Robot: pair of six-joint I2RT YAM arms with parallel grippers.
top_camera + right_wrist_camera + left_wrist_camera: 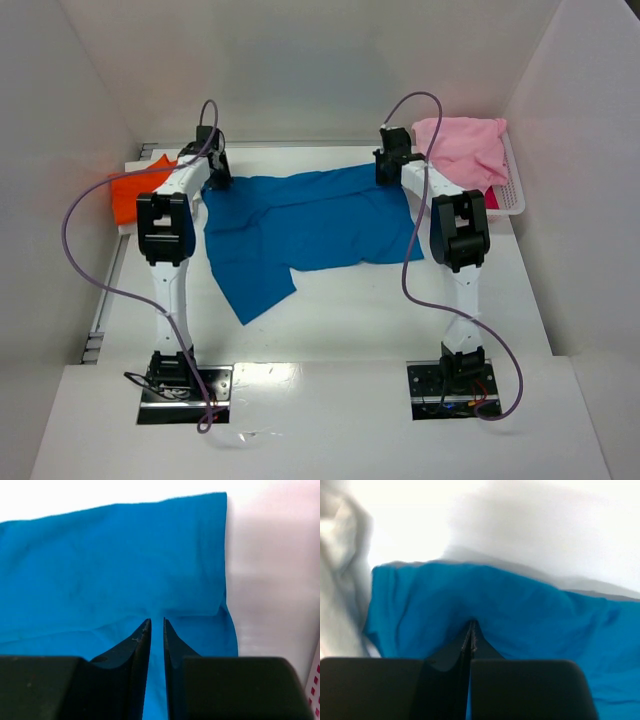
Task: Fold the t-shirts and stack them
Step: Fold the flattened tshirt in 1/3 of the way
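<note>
The blue t-shirt point(310, 225) lay spread across the middle of the white worktop point(350, 320), mostly flat. One part of it reached toward the near left. Both arms stretched out over it to its far edge.

The left tool point(471, 625) sat at the shirt's far left corner. Its jaws were pressed fully together, and the blue cloth lay beneath the tips, so it had no pinch of the fabric.

The right tool point(156, 622) was at the far right corner. Its jaws were parted by only a narrow slit, with blue cloth showing through the gap and a small fold lying just beyond the tips. No cloth could be seen gripped between them.

The orange t-shirt point(135, 195) lay bunched at the far left edge. The pink t-shirt point(460, 150) was heaped in a white basket point(515, 200) at the far right.
</note>
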